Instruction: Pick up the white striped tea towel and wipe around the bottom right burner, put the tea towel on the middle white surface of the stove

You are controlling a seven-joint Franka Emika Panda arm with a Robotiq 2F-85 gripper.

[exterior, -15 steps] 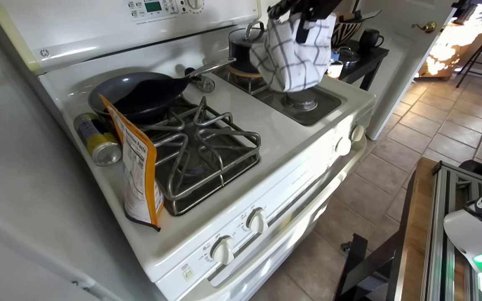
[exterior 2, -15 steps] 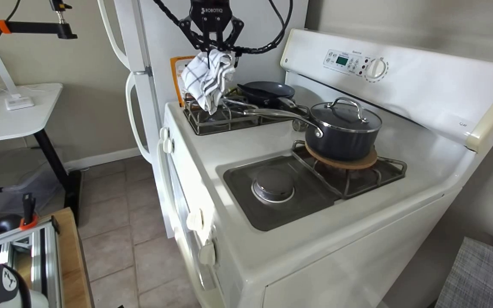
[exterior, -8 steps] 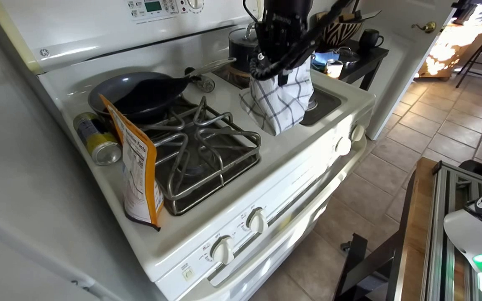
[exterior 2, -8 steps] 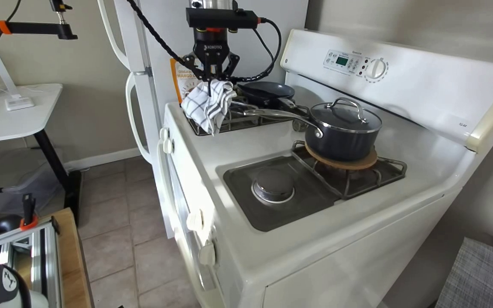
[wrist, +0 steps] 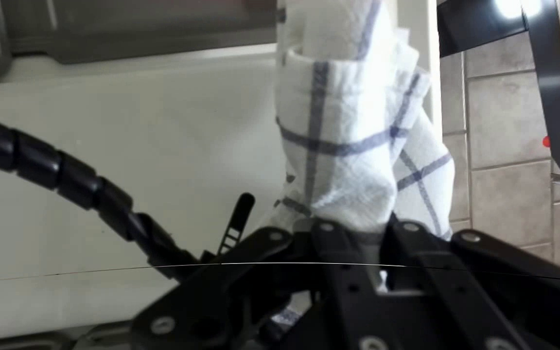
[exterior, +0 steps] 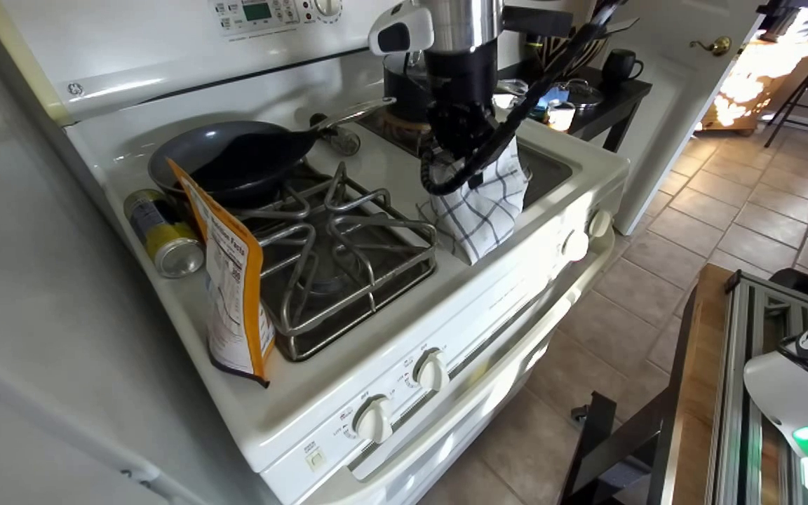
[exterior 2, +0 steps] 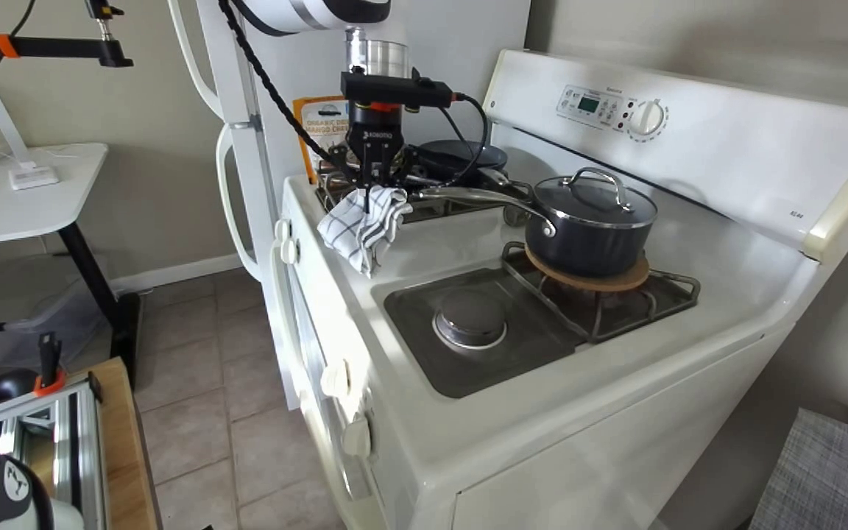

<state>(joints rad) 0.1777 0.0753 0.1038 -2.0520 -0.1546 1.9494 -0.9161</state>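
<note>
Fingers pinched on the towel, which hangs over the white strip beside the bottom right burner, contact unclear; I'd lower slowly, letting folds spread before pulling sideways.

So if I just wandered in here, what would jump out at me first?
Probably the black pincer, gripping a white tea towel with dark stripes over the front of the middle white surface of the stove. Next, the lidded dark pot, perched on a round brown board toward the back. Then the orange-edged pouch, standing by the front wire grate near the stove's side edge.
</note>
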